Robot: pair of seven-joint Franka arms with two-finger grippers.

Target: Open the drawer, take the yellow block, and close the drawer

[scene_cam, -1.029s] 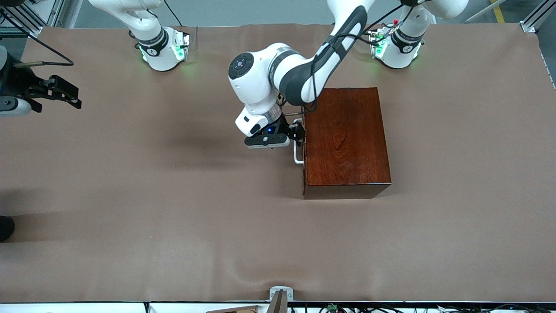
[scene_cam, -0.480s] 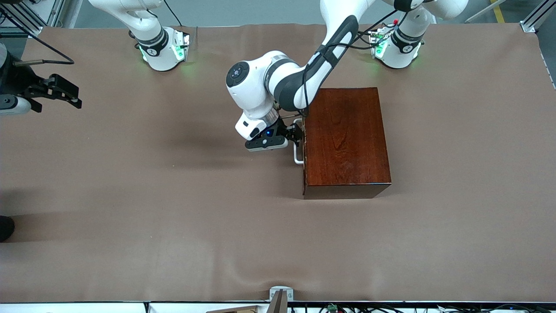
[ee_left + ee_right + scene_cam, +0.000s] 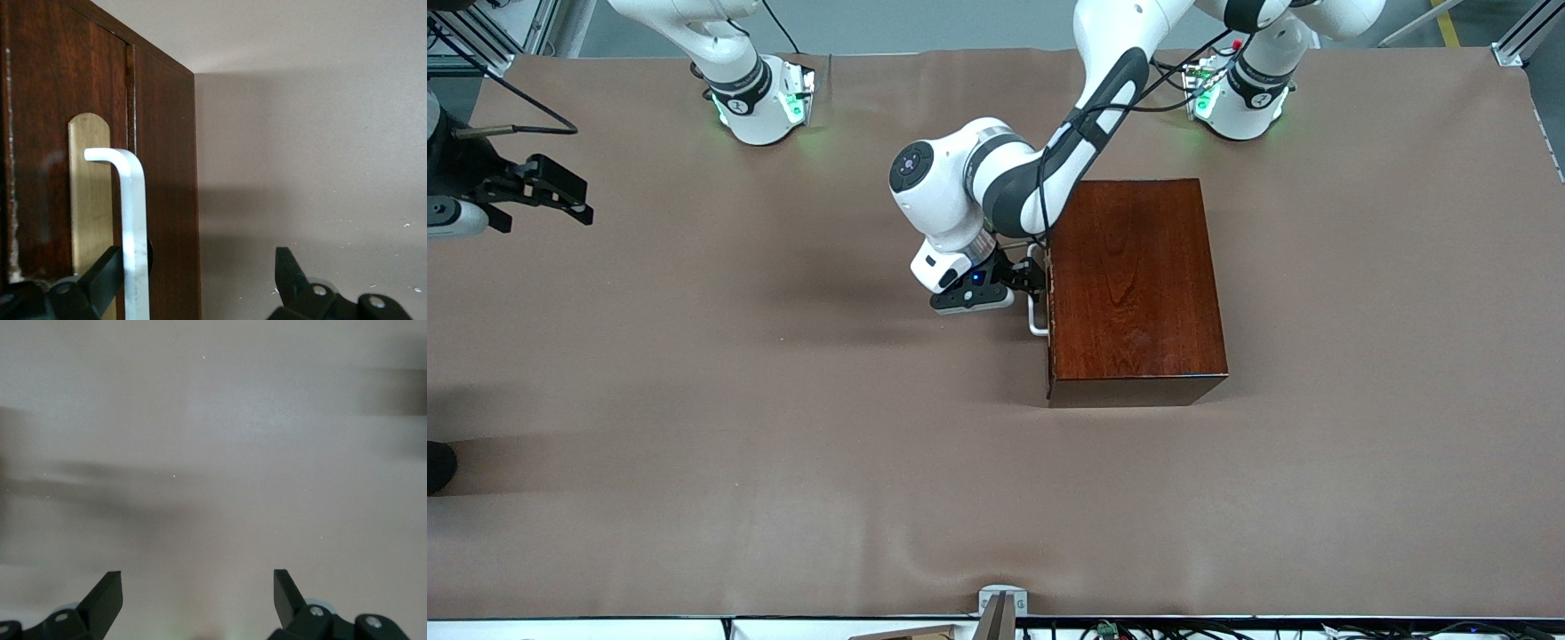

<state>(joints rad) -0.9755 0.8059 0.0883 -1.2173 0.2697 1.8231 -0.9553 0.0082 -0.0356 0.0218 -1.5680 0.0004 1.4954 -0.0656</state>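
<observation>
The reddish-brown wooden box (image 3: 1134, 284) stands toward the left arm's end of the table, and its drawer (image 3: 53, 133) is fully in. The white bar handle (image 3: 1035, 320) sticks out of the dark front. My left gripper (image 3: 1036, 276) is at that handle, open. In the left wrist view the handle (image 3: 133, 213) stands just inside one finger (image 3: 100, 277), with the left gripper (image 3: 200, 259) spread wide and touching nothing. The yellow block is hidden. My right gripper (image 3: 585, 200) waits open above the right arm's end of the table; in its wrist view the right gripper (image 3: 197, 580) holds nothing.
A pale wooden strip backs the handle on the drawer front. The brown table cover (image 3: 783, 400) is bare in front of the drawer and nearer the front camera. A small metal bracket (image 3: 1000, 604) sits at the table's near edge.
The left arm's wrist and forearm have swung and dropped a little, bringing its open gripper closer in on the handle. The drawer has stayed shut. The right arm has not moved.
</observation>
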